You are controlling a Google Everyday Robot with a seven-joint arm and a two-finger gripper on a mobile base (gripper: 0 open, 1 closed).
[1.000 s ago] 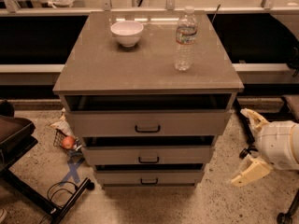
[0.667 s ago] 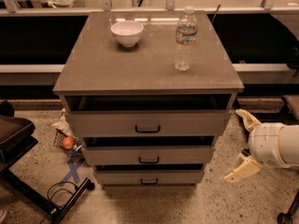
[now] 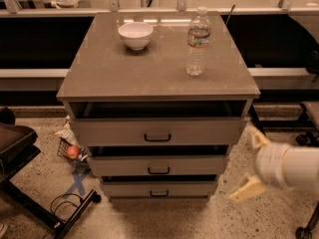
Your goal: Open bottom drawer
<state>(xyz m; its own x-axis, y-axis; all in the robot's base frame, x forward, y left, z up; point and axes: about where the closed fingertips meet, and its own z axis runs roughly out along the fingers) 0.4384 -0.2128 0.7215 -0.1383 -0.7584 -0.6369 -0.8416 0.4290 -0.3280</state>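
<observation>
Approach step, as judged: the gripper, fingers apart and empty, hangs right of the cabinet; next it must reach the black bar handle on the bottom drawer, lowest of three.

Cabinet top carries bowl, seemingly water bottle.

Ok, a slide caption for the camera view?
Open gripper beside the cabinet's right side, apart from the bottom drawer; bowl and water bottle on top.

Gripper lower right, beside cabinet: cream wedge fingers, white cyl. wrist.
</observation>
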